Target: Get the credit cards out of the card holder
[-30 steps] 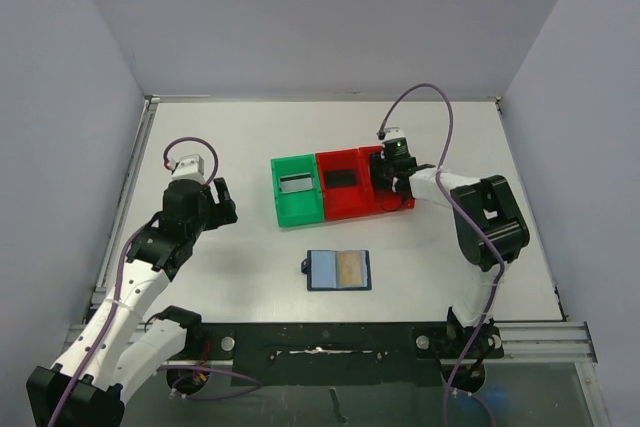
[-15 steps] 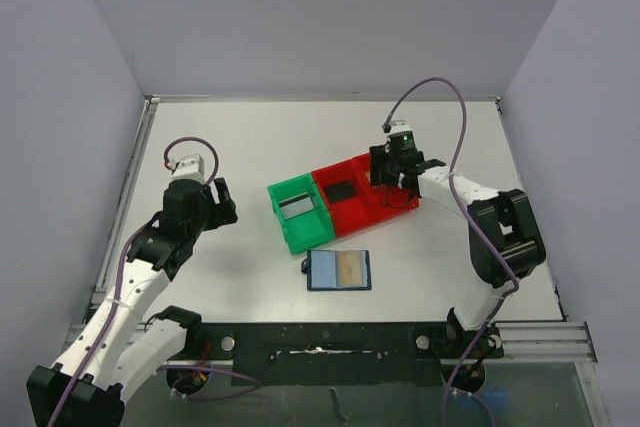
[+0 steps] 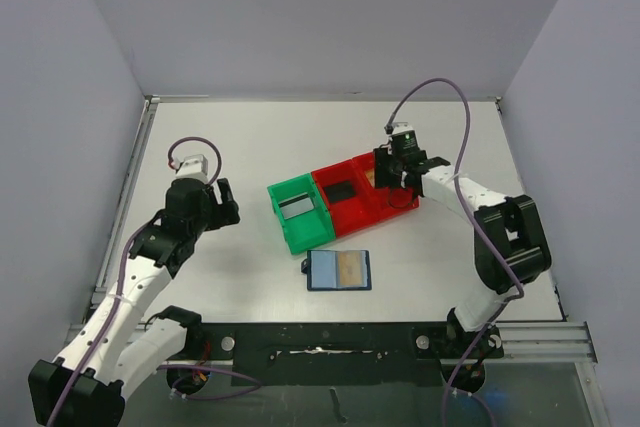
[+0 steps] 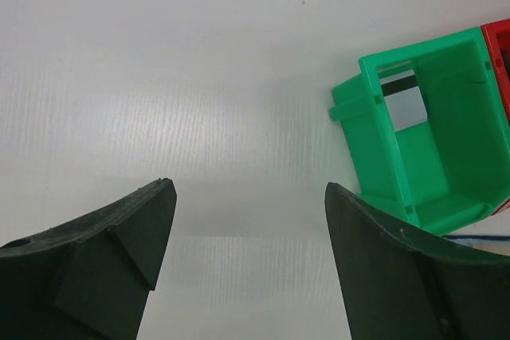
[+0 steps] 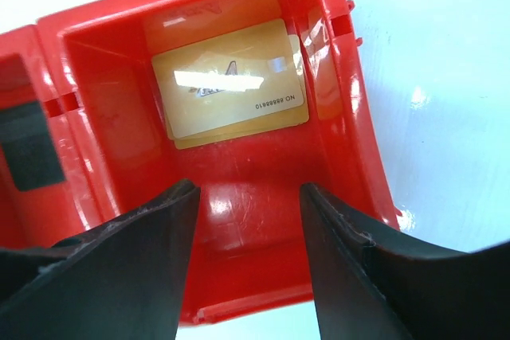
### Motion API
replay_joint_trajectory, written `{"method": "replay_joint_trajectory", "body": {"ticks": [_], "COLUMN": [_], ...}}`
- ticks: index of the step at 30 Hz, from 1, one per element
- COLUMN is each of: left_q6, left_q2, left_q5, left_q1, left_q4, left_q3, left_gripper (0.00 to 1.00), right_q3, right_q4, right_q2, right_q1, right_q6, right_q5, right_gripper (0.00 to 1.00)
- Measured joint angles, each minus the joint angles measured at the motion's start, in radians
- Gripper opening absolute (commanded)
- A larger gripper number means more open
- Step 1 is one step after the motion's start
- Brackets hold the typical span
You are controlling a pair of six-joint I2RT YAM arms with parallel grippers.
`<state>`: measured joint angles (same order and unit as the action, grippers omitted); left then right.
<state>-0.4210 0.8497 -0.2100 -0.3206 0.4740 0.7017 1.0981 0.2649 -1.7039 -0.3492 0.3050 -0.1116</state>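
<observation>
Right wrist view: looked straight down into the red bin [image 5: 351,141]. Found the right gripper [image 5: 247,190] parted and gripping nothing, with only bare red floor between its two dark fingers. Saw the credit cards [image 5: 231,85], a tan stack with a printed number on the top one, lying flat on the bin floor in the upper middle of the frame, just beyond the fingertips and clear of them. Spotted a black card [image 5: 32,149] in the neighbouring red compartment at the left edge.

Left wrist view: found the left gripper [image 4: 247,197] spread wide and empty over the bare table [image 4: 199,77], with the green bin [image 4: 382,141] to the right of the jaws and a grey card [image 4: 405,107] with a dark stripe inside it.

Top external view: saw the card holder [image 3: 325,270] lying open in the lower centre, a tan card [image 3: 350,267] in its right half, well apart from both grippers.
</observation>
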Motion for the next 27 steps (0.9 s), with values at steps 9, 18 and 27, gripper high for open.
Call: {"method": "replay_joint_trajectory", "body": {"ticks": [9,18,27], "left_q6": [-0.043,-0.240,-0.303], "left_q2": [0.039,0.143,0.303], "left_q5": [0.154,0.442,0.530], "left_q1": [0.000,0.000,-0.001], "left_q4": [-0.048,-0.266,-0.369], "left_q3": [-0.031,-0.126,-0.123], "left_gripper": [0.75,0.75,0.67], "right_q3": [0.000,-0.049,-0.051], "right_q4": [0.034,0.043,0.047], "right_q2": [0.156,0.183,0.124], "right_q1": [0.001,0.002,0.002], "right_q6": [0.026,0.072,0.095], "right_q5": [0.055,0.239,0.317], "right_gripper": [0.61,0.64,0.64]}}
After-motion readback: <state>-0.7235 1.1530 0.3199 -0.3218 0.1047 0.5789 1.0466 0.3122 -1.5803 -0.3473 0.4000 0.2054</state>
